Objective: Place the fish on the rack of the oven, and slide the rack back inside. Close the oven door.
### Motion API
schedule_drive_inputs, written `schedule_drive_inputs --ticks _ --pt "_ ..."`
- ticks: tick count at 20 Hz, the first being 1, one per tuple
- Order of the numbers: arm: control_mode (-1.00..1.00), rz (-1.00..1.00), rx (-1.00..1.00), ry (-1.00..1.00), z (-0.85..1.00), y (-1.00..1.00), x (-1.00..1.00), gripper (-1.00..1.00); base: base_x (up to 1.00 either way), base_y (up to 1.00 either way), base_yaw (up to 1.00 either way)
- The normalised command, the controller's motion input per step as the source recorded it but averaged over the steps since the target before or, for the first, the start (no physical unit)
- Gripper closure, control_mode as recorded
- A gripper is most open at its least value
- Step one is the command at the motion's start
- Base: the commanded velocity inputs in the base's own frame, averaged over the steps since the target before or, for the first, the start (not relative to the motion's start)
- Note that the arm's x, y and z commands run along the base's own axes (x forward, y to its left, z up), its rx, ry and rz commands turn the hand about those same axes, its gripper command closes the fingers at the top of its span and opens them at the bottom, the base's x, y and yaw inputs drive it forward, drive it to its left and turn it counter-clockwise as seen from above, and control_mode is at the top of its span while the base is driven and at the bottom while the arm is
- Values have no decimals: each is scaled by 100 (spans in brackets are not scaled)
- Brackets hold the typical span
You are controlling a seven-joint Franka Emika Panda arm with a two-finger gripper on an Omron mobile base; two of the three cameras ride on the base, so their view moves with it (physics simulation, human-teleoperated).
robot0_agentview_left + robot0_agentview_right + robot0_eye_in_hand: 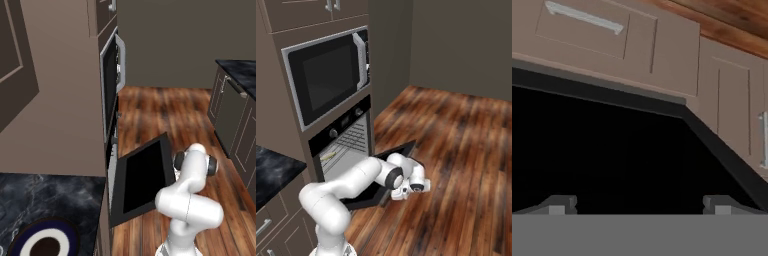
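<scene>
The oven (341, 137) stands in the tall cabinet with its oven door (398, 149) (145, 175) hanging open, black glass up. Inside the cavity, the silver wire rack (356, 134) carries the pale slim fish (328, 156) near its left end. My gripper (405, 192) hovers at the outer edge of the door, open with nothing between its fingers. In the hand view the gripper (639, 207) faces the oven door (612, 145) at close range, and both fingertips (559, 205) stand wide apart.
A microwave (326, 75) sits above the oven. A dark marble counter (45, 200) with a round blue-rimmed plate (45, 244) lies left of the oven. Brown drawer fronts (612, 35) show beyond the door. A wooden floor (456, 150) stretches to the right, toward more cabinets (232, 115).
</scene>
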Motion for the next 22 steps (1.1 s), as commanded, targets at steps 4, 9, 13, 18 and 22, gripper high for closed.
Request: schedule_drive_inputs --ticks 4,9,13,18,22 --pt "-100 0 0 -17 54 100 26 -100 0 0 0" --pt "-100 0 0 -23 38 100 34 -100 0 0 0" --pt "-100 -7 0 -27 43 100 35 -100 0 0 0" --pt "-100 -8 0 -23 83 100 16 -100 0 0 0" --pt "-100 -9 0 -21 94 100 30 -100 0 0 0"
